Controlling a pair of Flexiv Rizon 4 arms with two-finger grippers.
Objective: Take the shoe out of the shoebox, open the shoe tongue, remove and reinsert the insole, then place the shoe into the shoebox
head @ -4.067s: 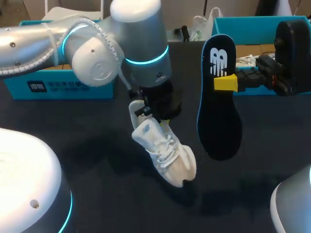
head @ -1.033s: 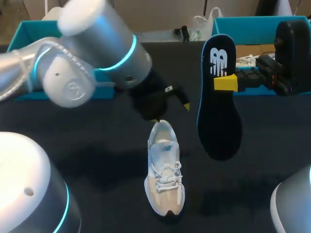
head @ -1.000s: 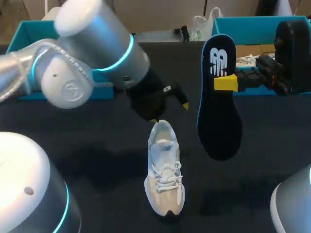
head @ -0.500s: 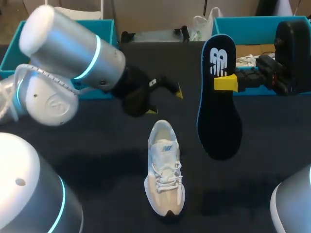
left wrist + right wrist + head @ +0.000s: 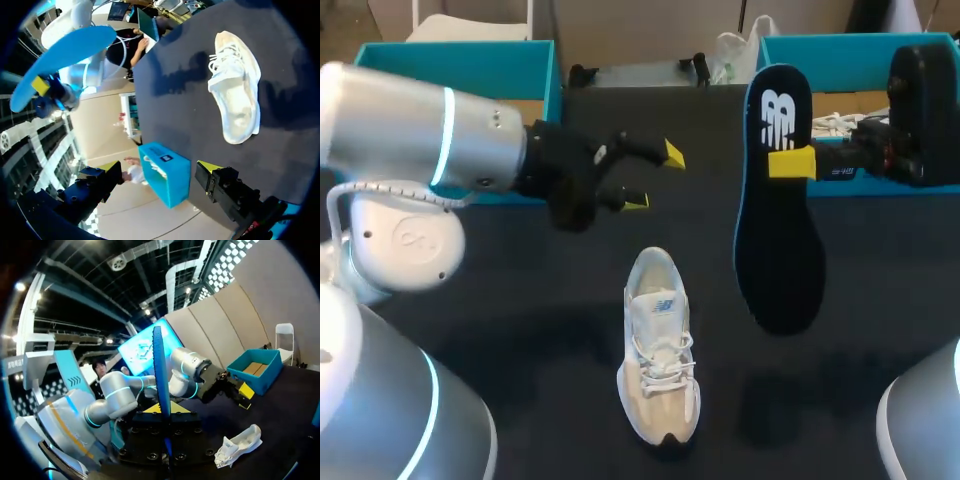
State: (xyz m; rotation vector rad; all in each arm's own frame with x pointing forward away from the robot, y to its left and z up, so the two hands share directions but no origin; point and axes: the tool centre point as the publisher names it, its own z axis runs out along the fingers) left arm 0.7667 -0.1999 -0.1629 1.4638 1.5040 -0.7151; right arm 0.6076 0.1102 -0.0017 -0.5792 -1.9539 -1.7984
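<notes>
Left gripper (image 5: 654, 178) released the shoe (image 5: 660, 345), shoe ended flat on the table (image 5: 520, 300), gripper withdrew leftward, insole (image 5: 778, 230) shifted slightly right.

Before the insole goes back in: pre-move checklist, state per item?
1. Grip: right pincer clamps the insole from both sides: ok.
2. Pose: shoe upright on its sole on the table: ok.
3. Clearance: left pincer open, apart from the shoe: ok.
4. Support: nothing holds the shoe steady for insertion: not ok.
5. Alignment: insole hangs beside the shoe, not over its opening: not ok.
6. Tongue pulled open enough: cannot tell.
</notes>
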